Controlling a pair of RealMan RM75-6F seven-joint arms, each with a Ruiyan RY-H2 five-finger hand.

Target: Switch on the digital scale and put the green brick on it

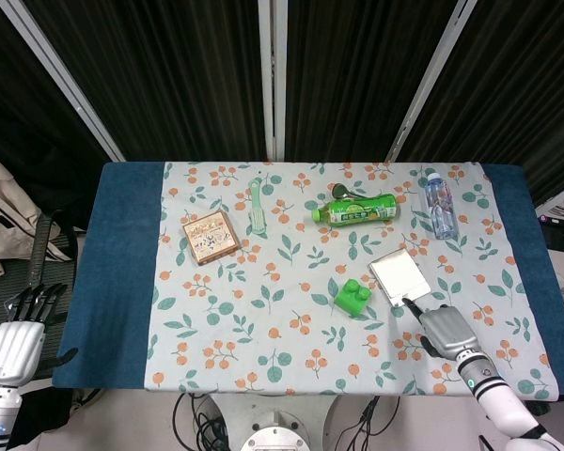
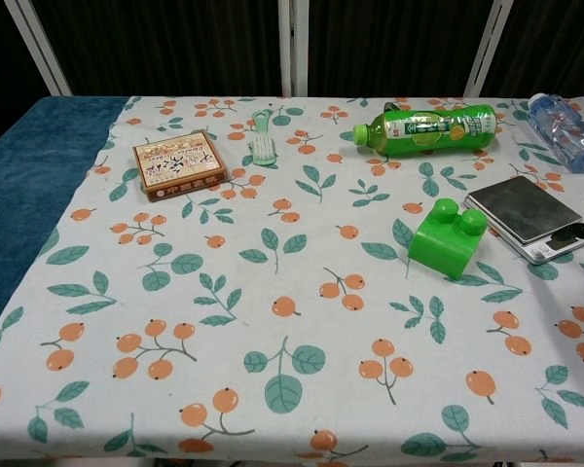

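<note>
The silver digital scale (image 1: 399, 274) lies at the right of the flowered cloth, also seen in the chest view as the scale (image 2: 524, 206). The green brick (image 1: 354, 295) stands just left of it, brick (image 2: 448, 238) and scale not touching. My right hand (image 1: 446, 331) is at the scale's near edge, most fingers curled in and one dark finger stretched onto the display end. In the chest view only that fingertip (image 2: 574, 233) shows, on the scale's front corner. My left hand (image 1: 19, 340) hangs off the table's left side, fingers apart and holding nothing.
A green drink bottle (image 1: 354, 209) lies behind the brick and a clear water bottle (image 1: 439, 205) lies behind the scale. A brown box (image 1: 210, 237) and a pale green brush (image 1: 257, 208) sit at the back left. Blue cloth (image 1: 122, 272) borders both sides.
</note>
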